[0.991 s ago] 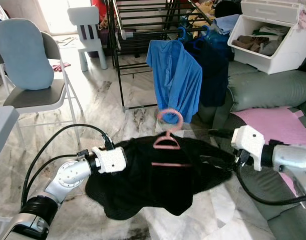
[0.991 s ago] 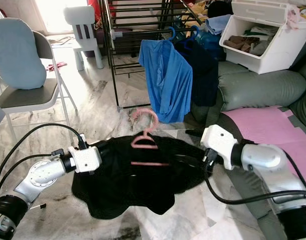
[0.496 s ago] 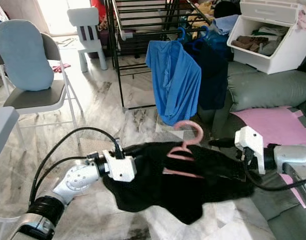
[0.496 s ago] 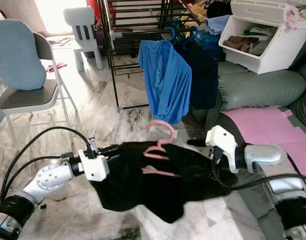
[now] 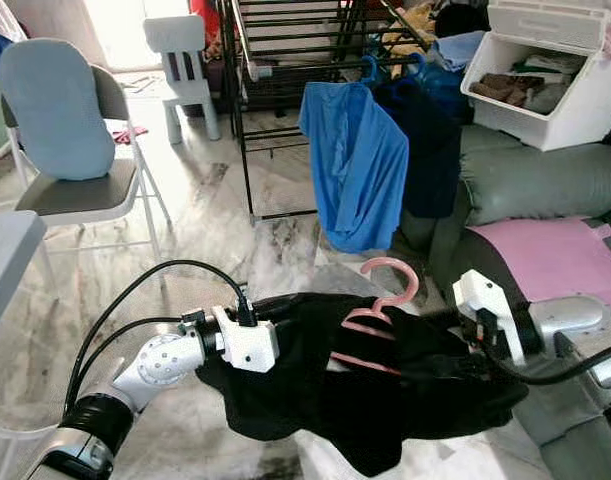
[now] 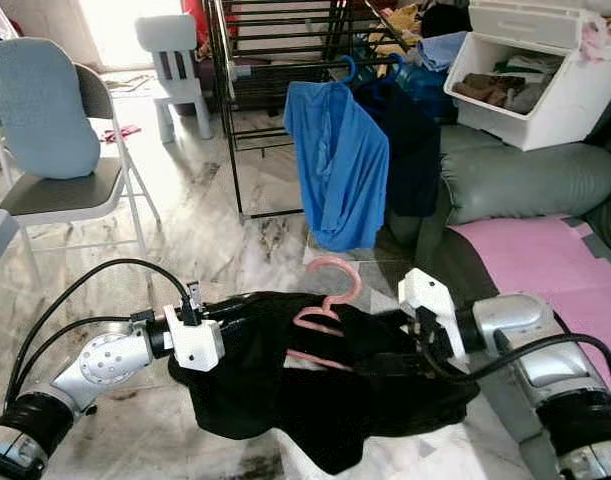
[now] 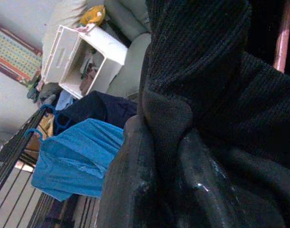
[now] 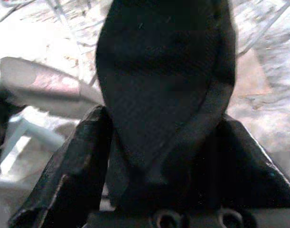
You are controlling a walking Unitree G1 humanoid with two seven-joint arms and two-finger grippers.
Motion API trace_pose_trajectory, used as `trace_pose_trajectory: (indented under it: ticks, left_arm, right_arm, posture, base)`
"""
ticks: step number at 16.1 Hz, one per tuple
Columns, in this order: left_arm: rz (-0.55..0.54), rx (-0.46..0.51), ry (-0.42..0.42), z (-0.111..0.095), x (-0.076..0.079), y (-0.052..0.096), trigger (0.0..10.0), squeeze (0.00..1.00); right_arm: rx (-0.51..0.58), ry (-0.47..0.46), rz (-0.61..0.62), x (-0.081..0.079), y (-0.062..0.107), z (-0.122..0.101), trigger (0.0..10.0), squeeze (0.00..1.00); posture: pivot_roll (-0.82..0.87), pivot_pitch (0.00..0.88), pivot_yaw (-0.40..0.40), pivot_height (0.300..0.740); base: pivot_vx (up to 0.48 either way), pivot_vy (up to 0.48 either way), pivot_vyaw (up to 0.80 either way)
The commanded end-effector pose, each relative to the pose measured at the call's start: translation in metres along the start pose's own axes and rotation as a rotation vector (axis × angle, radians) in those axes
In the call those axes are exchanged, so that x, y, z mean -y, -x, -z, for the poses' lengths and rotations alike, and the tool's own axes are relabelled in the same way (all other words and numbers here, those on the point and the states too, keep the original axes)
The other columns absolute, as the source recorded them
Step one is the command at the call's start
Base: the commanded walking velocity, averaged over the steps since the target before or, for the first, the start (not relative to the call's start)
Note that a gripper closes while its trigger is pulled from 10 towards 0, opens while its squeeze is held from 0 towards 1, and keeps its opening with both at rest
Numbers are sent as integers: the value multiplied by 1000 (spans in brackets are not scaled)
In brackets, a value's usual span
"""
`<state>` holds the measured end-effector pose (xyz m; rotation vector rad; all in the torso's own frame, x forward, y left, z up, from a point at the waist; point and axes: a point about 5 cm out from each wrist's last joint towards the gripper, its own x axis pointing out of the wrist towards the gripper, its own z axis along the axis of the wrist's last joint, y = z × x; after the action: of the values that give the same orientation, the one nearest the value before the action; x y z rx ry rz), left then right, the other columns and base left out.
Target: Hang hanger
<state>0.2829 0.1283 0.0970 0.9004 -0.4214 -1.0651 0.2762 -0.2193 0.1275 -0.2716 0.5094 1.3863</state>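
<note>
A black garment (image 5: pixel 385 390) on a pink hanger (image 5: pixel 378 310) is stretched between my two arms, low over the marble floor. The hanger's hook (image 5: pixel 395 270) points up and leans right. My left gripper (image 5: pixel 285 325) is shut on the garment's left shoulder; its fingers (image 7: pixel 135 190) pinch the black cloth in the left wrist view. At the other shoulder, my right gripper (image 5: pixel 440 335) is open, the fabric folded between its fingers (image 8: pixel 73 180). Ahead stands a black drying rack (image 5: pixel 285 70) with a blue shirt (image 5: pixel 357 165) and a dark garment (image 5: pixel 430 150) on blue hangers.
A folding chair with a blue cushion (image 5: pixel 60 110) stands at the left, a small white chair (image 5: pixel 185 60) behind it. A grey sofa (image 5: pixel 545 180) with a pink mat (image 5: pixel 550 260) and a white bin of clothes (image 5: pixel 545 80) is at the right.
The black garment and hanger have come slightly lower and nearer, and the two grippers have drawn closer together. The camera has shifted a little.
</note>
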Motion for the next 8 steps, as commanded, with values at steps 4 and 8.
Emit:
trace_pose_trajectory:
  ticks: [4,8]
  left_arm:
    - [-42,33,-22,-4,-10,-5,0,0]
    - [-42,37,-18,-4,-9,-6,0,0]
  right_arm:
    - [-60,-38,-93,-10,4,8,0,0]
    - [-51,-42,-82,-10,1,9,0,0]
  posture:
    - [-107,0,4,740]
    - [-107,0,5,740]
  base:
    - [0,0,0]
    - [0,0,0]
